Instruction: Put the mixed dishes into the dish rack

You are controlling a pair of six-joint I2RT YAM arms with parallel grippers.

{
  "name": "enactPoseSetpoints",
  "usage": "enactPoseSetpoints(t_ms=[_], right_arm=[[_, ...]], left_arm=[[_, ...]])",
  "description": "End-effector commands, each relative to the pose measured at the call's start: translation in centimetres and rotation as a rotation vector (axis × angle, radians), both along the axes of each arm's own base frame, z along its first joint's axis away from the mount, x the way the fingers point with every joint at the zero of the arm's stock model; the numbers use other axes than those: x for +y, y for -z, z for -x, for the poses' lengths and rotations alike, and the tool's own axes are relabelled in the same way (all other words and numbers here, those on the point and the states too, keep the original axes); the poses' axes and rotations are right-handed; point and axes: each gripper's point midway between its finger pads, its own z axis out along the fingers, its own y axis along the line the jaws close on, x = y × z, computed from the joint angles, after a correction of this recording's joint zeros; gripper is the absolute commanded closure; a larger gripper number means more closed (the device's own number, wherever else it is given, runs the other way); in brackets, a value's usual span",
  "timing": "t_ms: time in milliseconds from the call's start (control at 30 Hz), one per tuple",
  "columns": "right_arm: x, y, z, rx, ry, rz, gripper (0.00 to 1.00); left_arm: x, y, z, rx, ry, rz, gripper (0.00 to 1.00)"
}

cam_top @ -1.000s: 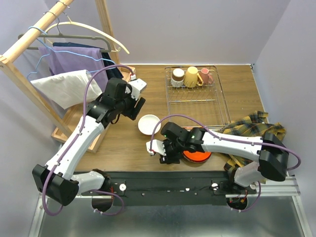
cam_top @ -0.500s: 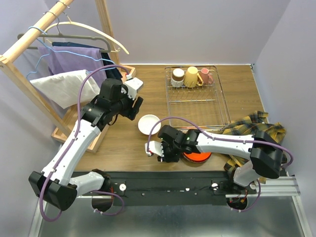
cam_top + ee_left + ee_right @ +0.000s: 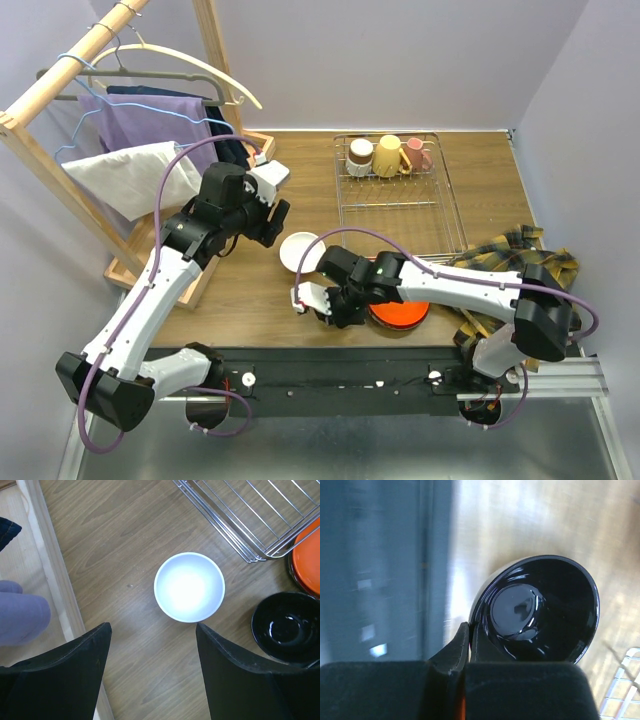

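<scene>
My right gripper is shut on the near rim of a glossy black bowl, one finger inside and one outside. In the top view that gripper is low by the table's front edge, left of an orange-red bowl, and mostly covers the black bowl. My left gripper hangs open above the wood, just short of a white bowl, holding nothing. The dish rack at the back right holds three mugs along its far end.
A plaid cloth lies at the right edge beside the rack. A wooden clothes rack with hangers and garments fills the left side, its tray edge close to my left fingers. The rack's corner is near the orange-red bowl.
My right gripper has closed from open onto the black bowl's rim. The left arm has shifted slightly and stays open beside the white bowl.
</scene>
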Motion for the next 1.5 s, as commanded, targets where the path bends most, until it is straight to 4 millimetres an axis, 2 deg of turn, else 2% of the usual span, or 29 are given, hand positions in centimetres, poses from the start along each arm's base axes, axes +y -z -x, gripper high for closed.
enactPoseSetpoints(t_ms=[0,67,133,200,233,300,333,367,433,467,500,533,567,600,633,667,700,733,767,800,833,900,1033,1200,1267,1333,1367,1433,1467], right_arm=[[-0.4,-4.6,4.0,0.185,-0.101,0.013,0.99],[-0.6,-6.5,4.5,0.211,-0.119,0.015,0.99],[0.5,-9.7,4.3,0.195,-0.134,-0.036,0.99],[0.1,-11.2,4.2,0.197,-0.124,-0.026,0.99],[0.6,-12.8,3.6,0.165,-0.118,-0.055,0.99],[0.0,-14.0,2.1,0.148,-0.064,-0.063,1.0],[-0.2,-14.7,1.1,0.15,-0.026,-0.083,0.99],[-1.4,-14.9,-1.7,0.158,0.069,-0.097,1.0],[-2.8,-15.4,-4.3,0.188,0.145,-0.137,1.0],[-4.6,-15.6,-7.3,0.187,0.239,-0.164,0.99],[-5.5,-15.8,-8.7,0.184,0.274,-0.187,0.99],[-5.7,-16.4,-9.4,0.2,0.278,-0.237,0.99],[-7.2,-17.0,-11.7,0.197,0.347,-0.283,0.99],[-7.7,-17.3,-12.6,0.206,0.368,-0.315,1.0],[-7.8,-17.7,-13.0,0.233,0.364,-0.365,1.0],[-9.0,-18.0,-15.0,0.213,0.413,-0.414,0.99],[-9.5,-17.5,-15.7,0.236,0.444,-0.439,0.99],[-9.6,-17.9,-16.1,0.282,0.473,-0.495,0.99],[-10.8,-18.1,-18.2,0.258,0.524,-0.552,1.0],[-11.3,-18.1,-18.8,0.278,0.549,-0.586,0.99],[-11.2,-17.5,-18.5,0.375,0.584,-0.625,0.99],[-11.8,-17.6,-20.2,0.395,0.614,-0.702,0.99],[-11.4,-17.1,-20.7,0.537,0.632,-0.806,0.99],[-10.8,-14.7,-21.4,0.676,0.701,-0.873,0.99],[-10.6,-14.2,-22.1,0.704,0.728,-0.895,0.99],[-10.5,-12.5,-22.4,0.758,0.776,-0.885,0.99],[-10.4,-12.7,-23.0,0.77,0.791,-0.906,0.99],[-10.3,-11.1,-23.3,0.832,0.847,-0.911,0.99],[-10.3,-11.4,-23.7,0.852,0.868,-0.939,0.99]], left_arm=[[-1.0,-1.0,0.2,-0.005,0.037,0.059,0.22],[-1.3,-1.2,0.1,-0.003,0.04,0.068,0.23],[-1.6,-1.5,-0.3,-0.006,0.045,0.075,0.24],[-1.9,-1.7,-0.7,-0.013,0.043,0.069,0.27],[-2.0,-1.9,-1.0,-0.019,0.032,0.07,0.28],[-1.7,-2.1,-1.6,-0.03,-0.002,0.056,0.31],[-1.7,-2.7,-1.8,-0.05,-0.014,0.052,0.32],[-1.6,-2.9,-2.1,-0.06,-0.03,0.049,0.33],[-1.8,-4.0,-2.6,-0.121,-0.035,0.055,0.34],[-2.1,-4.6,-2.6,-0.148,-0.026,0.06,0.35],[-2.6,-5.5,-3.0,-0.203,0.007,0.044,0.36],[-3.2,-6.0,-3.1,-0.239,0.038,0.017,0.38],[-5.0,-6.2,-2.4,-0.274,0.104,-0.015,0.38],[-6.3,-6.3,-2.4,-0.317,0.159,-0.043,0.38],[-6.7,-6.0,-2.6,-0.355,0.195,-0.099,0.37],[-7.8,-5.8,-2.2,-0.373,0.242,-0.103,0.37],[-8.7,-5.8,-2.6,-0.397,0.256,-0.094,0.36],[-9.1,-5.0,-2.8,-0.395,0.27,-0.107,0.35],[-9.9,-4.6,-2.6,-0.392,0.298,-0.099,0.34],[-10.7,-3.6,-2.8,-0.372,0.306,-0.111,0.34],[-11.1,-3.9,-3.0,-0.363,0.302,-0.102,0.33],[-11.7,-2.4,-3.1,-0.279,0.284,-0.095,0.33],[-12.3,-0.7,-3.2,-0.235,0.291,-0.101,0.32],[-12.9,1.2,-3.9,-0.189,0.26,-0.124,0.32],[-12.9,1.3,-4.2,-0.197,0.253,-0.136,0.32],[-13.0,1.3,-4.6,-0.201,0.247,-0.143,0.3],[-13.0,1.4,-4.7,-0.202,0.246,-0.147,0.3],[-13.0,1.3,-4.7,-0.213,0.254,-0.155,0.29],[-12.9,1.2,-4.7,-0.217,0.249,-0.161,0.29]])
